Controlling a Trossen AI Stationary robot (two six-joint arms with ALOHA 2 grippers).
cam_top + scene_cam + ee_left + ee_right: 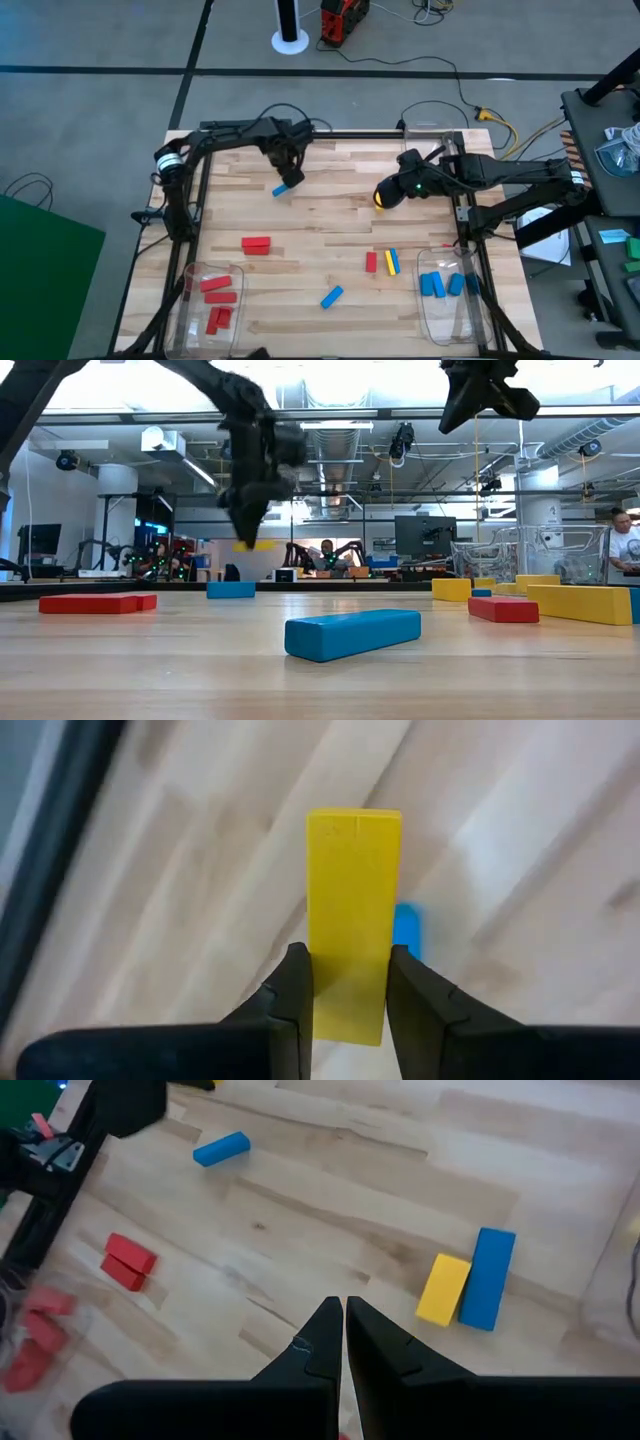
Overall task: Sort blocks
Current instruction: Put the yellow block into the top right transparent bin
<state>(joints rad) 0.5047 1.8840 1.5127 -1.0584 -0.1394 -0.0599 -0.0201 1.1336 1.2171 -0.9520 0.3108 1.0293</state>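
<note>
My left gripper [288, 170] hangs over the far left of the table, shut on a yellow block [352, 900]. A blue block [283, 187] lies on the wood right beneath it. My right gripper [343, 1305] is shut and empty, raised high over the table's middle right [392, 193]. Loose on the table lie two red blocks side by side [256, 245], a blue block [331, 296], and a red [371, 262], a yellow [390, 262] and a blue block close together. A bit of yellow [382, 198] shows at my right gripper's tip. My left gripper pinches the yellow block's two long sides [350, 990] between its two fingers, near one end. The fingers come from above and lie along the block, whose free end [354, 825] sticks out past the fingertips. The block hangs clear of the table [252, 545].
A clear bin [212, 300] at the near left holds red blocks. A clear bin [447, 300] at the near right holds blue blocks. Another clear bin [428, 132] stands at the far right edge. Bare wood lies between the loose blocks in the middle.
</note>
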